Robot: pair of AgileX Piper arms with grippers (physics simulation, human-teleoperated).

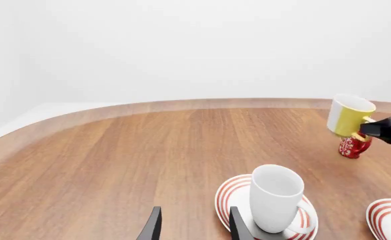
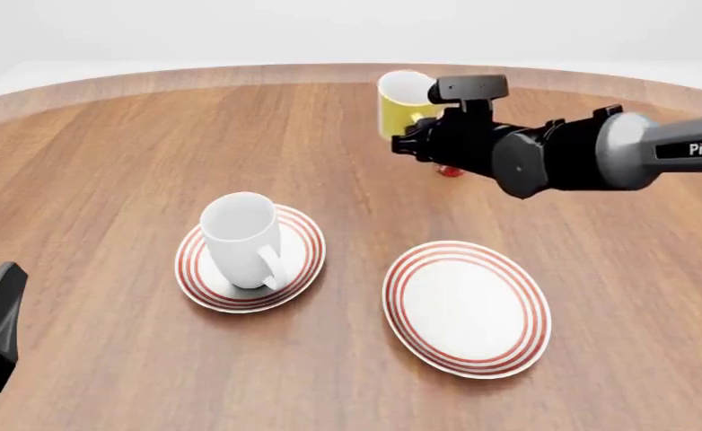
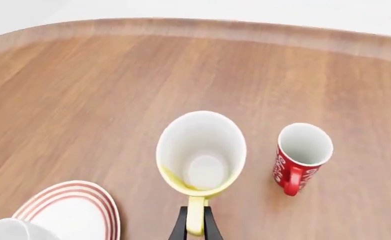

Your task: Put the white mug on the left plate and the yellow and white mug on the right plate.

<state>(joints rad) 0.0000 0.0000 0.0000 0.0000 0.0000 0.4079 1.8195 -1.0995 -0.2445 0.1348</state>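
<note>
The right end effector (image 3: 195, 223) is clamped on the handle of the small yellow mug with a white inside (image 3: 201, 152), held upright above the wooden tabletop (image 2: 111, 153). Both wrist views properly show the slim red patterned cup (image 3: 301, 156) right beside it. The left end effector (image 1: 194, 223) sits open, with the big plain white mug (image 1: 275, 198) upright, handle to the right, on the smaller red-ringed plate (image 1: 230, 192) just ahead, and the bigger red-ringed plate (image 2: 468, 307) has bare wood all round.

You've got the white mug (image 2: 242, 238) sitting upright on the left plate (image 2: 303, 260). Your right end effector (image 2: 407, 141) has the yellow and white mug (image 2: 401, 101) by its handle, right plate (image 2: 466, 307) bare.
</note>
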